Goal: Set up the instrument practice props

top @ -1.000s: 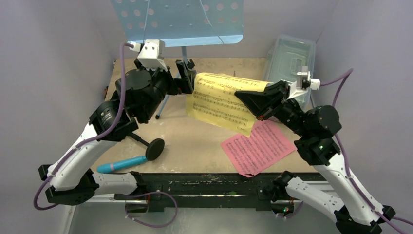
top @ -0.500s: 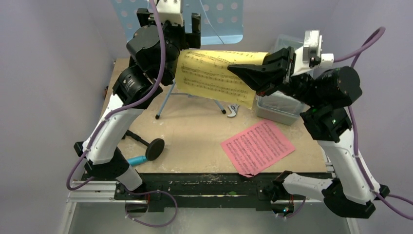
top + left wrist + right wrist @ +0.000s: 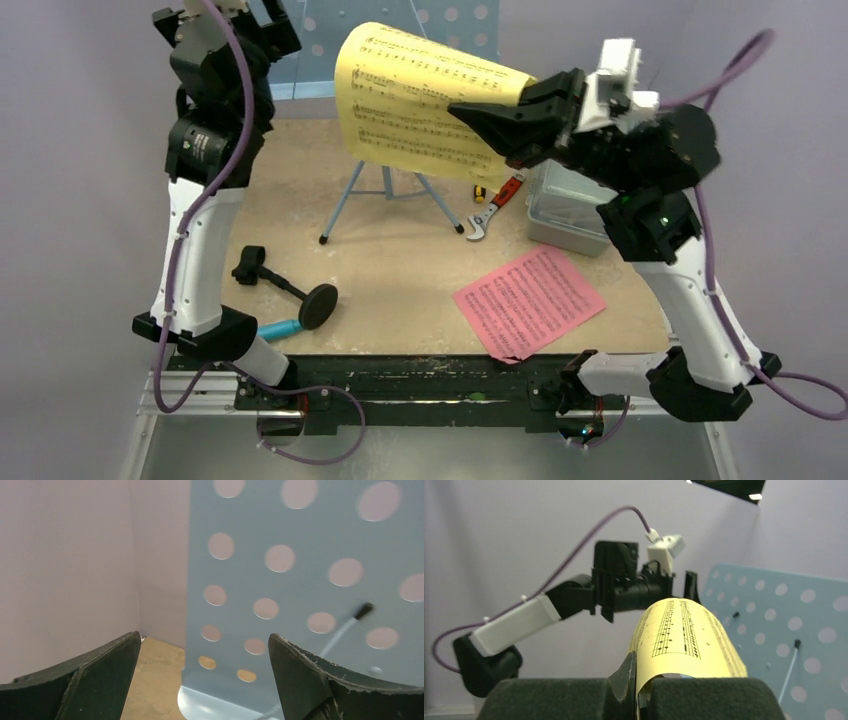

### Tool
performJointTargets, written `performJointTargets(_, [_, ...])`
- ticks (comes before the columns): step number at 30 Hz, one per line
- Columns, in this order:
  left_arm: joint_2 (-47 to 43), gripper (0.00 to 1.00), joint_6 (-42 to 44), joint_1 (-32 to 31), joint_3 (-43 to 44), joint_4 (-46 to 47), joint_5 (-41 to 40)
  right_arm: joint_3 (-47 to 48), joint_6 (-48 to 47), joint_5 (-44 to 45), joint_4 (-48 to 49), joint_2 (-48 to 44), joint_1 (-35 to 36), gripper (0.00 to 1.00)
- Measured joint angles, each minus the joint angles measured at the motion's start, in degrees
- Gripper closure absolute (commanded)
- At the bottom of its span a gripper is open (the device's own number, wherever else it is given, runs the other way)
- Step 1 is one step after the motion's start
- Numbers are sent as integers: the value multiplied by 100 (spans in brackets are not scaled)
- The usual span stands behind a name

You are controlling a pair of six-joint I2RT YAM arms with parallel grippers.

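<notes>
While right end effector [image 3: 640, 692] clamps the yellow sheet-music page [image 3: 400, 100] aloft, left end effector [image 3: 203, 641] gapes open before perforated music stand [image 3: 305, 590].

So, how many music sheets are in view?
2. The yellow page is held up by the right gripper; the pink page lies flat on the table at the near right. Another could hide beneath it.
</notes>
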Motion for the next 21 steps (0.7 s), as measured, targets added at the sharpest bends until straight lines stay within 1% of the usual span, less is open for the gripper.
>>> performJointTargets(3, [28, 3, -697, 841, 39, -382, 798, -20, -131, 446, -46, 378, 0, 100])
performJointTargets(5, [15, 8, -1086, 1364, -52, -446, 1414, -157, -136, 831, -72, 651, -2, 100])
performJointTargets(7, [-76, 12, -1364, 1628, -278, -372, 1923, -286, -125, 1222, -203, 918, -2, 100])
performJointTargets(9, [-157, 14, -1631, 1731, -463, -319, 2535, -339, -118, 1681, -337, 1185, -2, 100])
performJointTargets(14, [-173, 20, -2041, 1757, -588, -48, 3598, -358, -142, 2481, -595, 1427, -11, 100])
performJointTargets(17, [-245, 23, -2192, 1764, -793, 103, 3926, -444, -138, 2664, -570, 1298, -11, 100])
performJointTargets(21, [-315, 31, -2319, 1766, -1064, 229, 4151, -479, -136, 2706, -494, 1056, -11, 100])
